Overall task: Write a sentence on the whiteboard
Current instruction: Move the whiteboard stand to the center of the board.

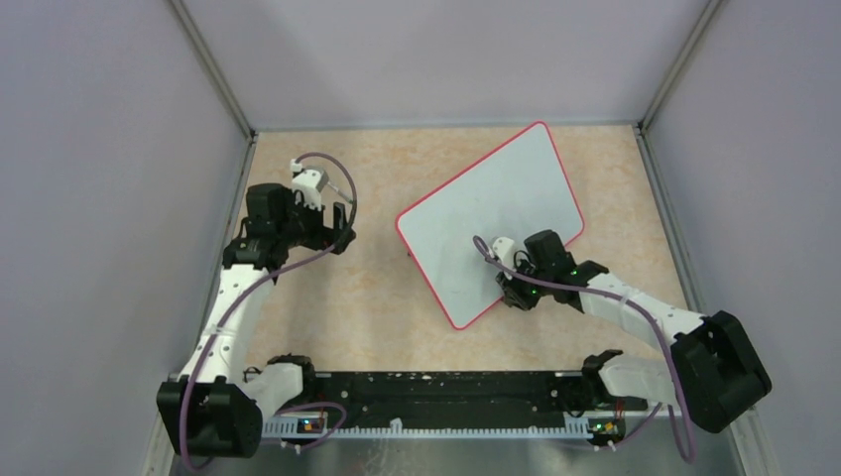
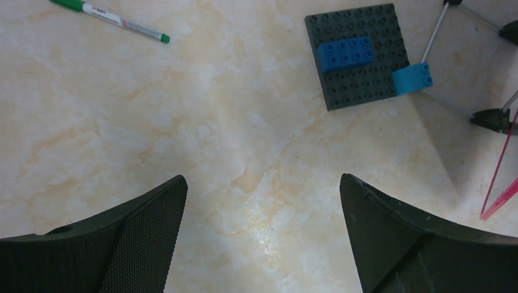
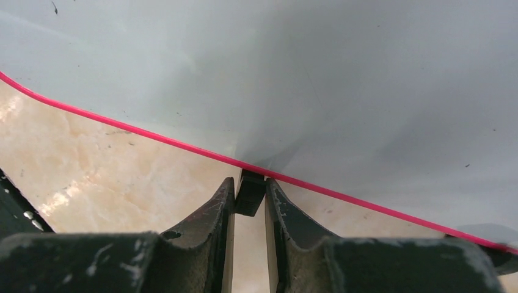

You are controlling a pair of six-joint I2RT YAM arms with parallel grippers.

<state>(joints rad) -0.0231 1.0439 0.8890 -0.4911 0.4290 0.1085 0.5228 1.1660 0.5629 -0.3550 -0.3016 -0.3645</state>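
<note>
Right fingers (image 3: 211,223) pinch a black part (image 3: 250,194) on the rim of the whiteboard (image 1: 496,213), toward two o'clock on the desk (image 1: 337,297). Our left fingers (image 2: 146,232) hang spread at ten. We judge the board light, stiff and slick: hold its rim.

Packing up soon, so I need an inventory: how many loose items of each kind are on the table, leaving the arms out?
whiteboard: 1
green marker: 1
dark grey brick plate: 1
blue bricks: 2
Total: 5
</note>
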